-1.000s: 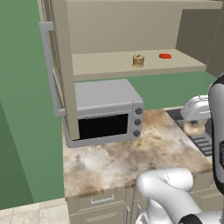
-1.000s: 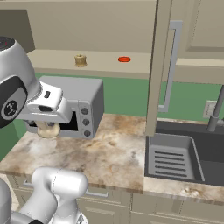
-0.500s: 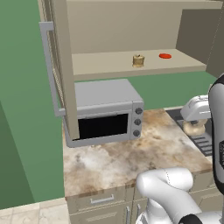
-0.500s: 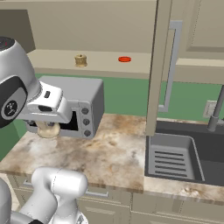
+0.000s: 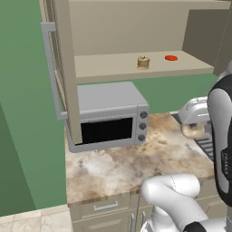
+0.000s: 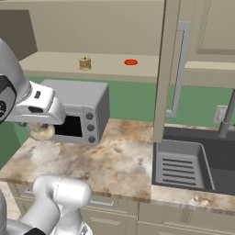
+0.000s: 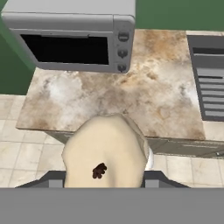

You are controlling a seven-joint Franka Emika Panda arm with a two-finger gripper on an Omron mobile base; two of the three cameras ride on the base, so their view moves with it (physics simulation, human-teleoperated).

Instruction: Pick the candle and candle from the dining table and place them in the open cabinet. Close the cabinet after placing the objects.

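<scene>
Cream candle [image 7: 105, 153] sat clamped in the hand [image 5: 194, 130], the jaws partly closed around its body so that the pale wax bulged between them; in the hand view its dark wick spot faced the camera, so its long axis ran roughly along the hand's own line. The hand hung over the marbled countertop [image 5: 122, 163], just beside the microwave [image 5: 111, 115] on the sink [image 6: 183, 165] side.

The relation that mattered was height and depth. The open cabinet's shelf [image 5: 118, 68] lay above the hand and further back, over the microwave's roof. The hand would likely have to rise past that roof, then reach in toward the wall. The golden-brown candle [image 5: 143, 62] already stood upright on the shelf, with the red disc [image 5: 171, 57] a little apart to its side, so the bare shelf near the open door [image 5: 61, 72] looked the safer landing spot. The other door [image 6: 167, 69] stood open too, its edge facing the right base camera.

Compared with a second earlier, the arm and the held candle had shifted slightly toward the microwave; the shelf items held the same places, and the grip looked unchanged.
</scene>
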